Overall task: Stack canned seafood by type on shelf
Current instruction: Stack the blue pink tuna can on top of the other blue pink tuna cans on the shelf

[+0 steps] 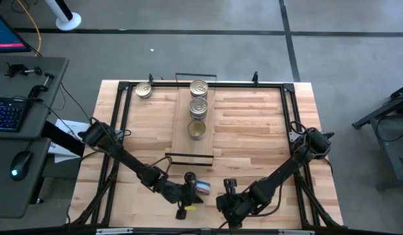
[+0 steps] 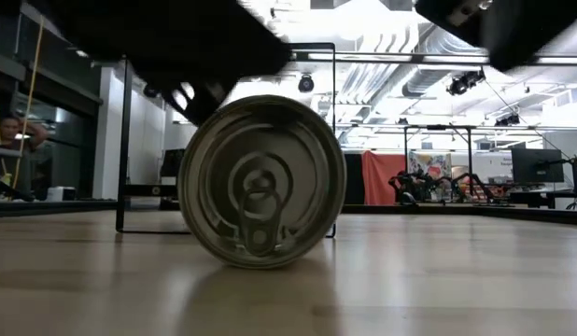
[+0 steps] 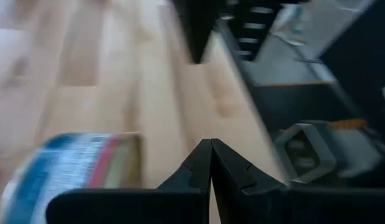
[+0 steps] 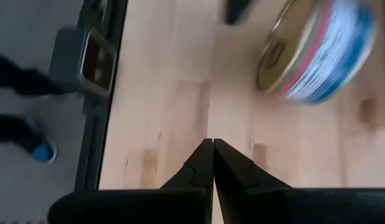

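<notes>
Blue-labelled tin (image 2: 261, 182) standing on edge, rolling-prone, at table's six o'clock, lid facing low camera. Left gripper (image 1: 188, 193) pressed together beside it; right gripper (image 1: 229, 196) also pressed together, nearby. Rigid, smooth, probably slippery; lay flat, pinch across rim. Shelf (image 1: 182, 140) holding three tins (image 1: 198, 108) at twelve o'clock.

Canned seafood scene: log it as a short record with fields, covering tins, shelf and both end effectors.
shelf: light-wood board, mid-table
tins on shelf: three in a row
tin off shelf: on the tabletop by the far-left corner
rolling tin: on its edge, blue-and-red label, near front edge
left end effector: shut, empty, beside the rolling tin
right end effector: shut, empty, near front edge
</notes>
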Robot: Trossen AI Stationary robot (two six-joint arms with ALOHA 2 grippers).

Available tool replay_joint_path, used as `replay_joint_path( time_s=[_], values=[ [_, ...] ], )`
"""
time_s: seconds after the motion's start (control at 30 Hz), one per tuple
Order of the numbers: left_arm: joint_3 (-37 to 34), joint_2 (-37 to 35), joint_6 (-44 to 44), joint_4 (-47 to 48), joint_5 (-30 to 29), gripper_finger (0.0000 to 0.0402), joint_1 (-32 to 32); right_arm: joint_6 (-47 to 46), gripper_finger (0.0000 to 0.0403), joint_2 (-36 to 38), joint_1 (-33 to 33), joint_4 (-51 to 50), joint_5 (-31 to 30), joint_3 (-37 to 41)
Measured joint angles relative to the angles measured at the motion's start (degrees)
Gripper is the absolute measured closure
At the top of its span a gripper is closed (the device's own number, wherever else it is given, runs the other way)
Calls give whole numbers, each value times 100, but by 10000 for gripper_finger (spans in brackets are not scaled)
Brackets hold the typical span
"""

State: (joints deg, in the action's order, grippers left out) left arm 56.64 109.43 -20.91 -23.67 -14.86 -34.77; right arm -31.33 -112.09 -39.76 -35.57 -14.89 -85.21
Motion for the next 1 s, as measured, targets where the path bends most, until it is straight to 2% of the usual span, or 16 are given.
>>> replay_joint_path(
  time_s=[0.1,0.17,0.23,0.4,0.47,0.57,0.73,0.83,1.0],
  values=[
    [0,-358,-2,320,156,402,-61,-14,403,0,108,1,-287,-163],
    [0,-702,4,666,32,402,-111,33,403,0,217,3,-380,-299],
    [0,-1131,23,1137,-196,402,-176,14,403,0,346,11,-383,-408],
    [9,-2071,304,2297,-945,401,-350,-824,388,0,670,5,-377,-498],
    [9,-2321,242,2716,-1291,402,-416,-936,362,0,795,1,-255,-498],
    [9,-2551,-3,3064,-1598,402,-485,-1179,302,0,985,41,-58,-498],
    [9,-2667,-318,3287,-1634,402,-693,-952,178,0,1172,44,208,-498],
    [9,-2667,-487,3380,-1629,402,-856,-771,120,0,1204,29,423,-498],
    [9,-2665,-946,3663,-1709,402,-1045,-454,75,-46,1204,-123,488,-498]
  ],
)
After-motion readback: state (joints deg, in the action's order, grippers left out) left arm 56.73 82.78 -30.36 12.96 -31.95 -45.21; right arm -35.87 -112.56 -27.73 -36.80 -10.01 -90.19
